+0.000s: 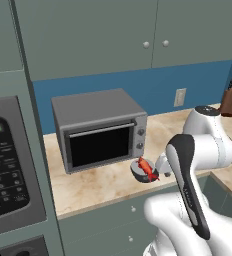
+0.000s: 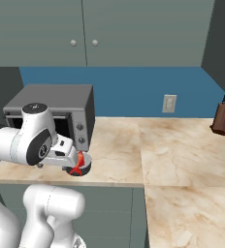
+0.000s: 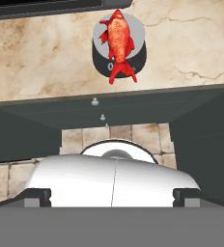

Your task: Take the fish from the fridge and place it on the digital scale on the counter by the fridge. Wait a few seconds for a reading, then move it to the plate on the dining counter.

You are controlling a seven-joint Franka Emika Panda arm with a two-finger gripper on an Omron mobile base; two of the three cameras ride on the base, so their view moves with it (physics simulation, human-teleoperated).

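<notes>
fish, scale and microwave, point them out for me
small orange-red fish (image 3: 119, 41): hand view, mid-body.
round dark grey digital scale (image 3: 136, 29): hand view, bare right side of its lighter top.
big grey boxy microwave (image 1: 95, 145): left base view, dark door window.

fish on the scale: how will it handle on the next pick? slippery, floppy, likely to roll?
The fish lies flat along the digital scale, so it probably won't roll. Its tail overhangs the rim, so a nudge might slide it off. It looks slender with thin fins, likely light; a grip across the thicker body seems safer. Stiffness can't be judged.
</notes>
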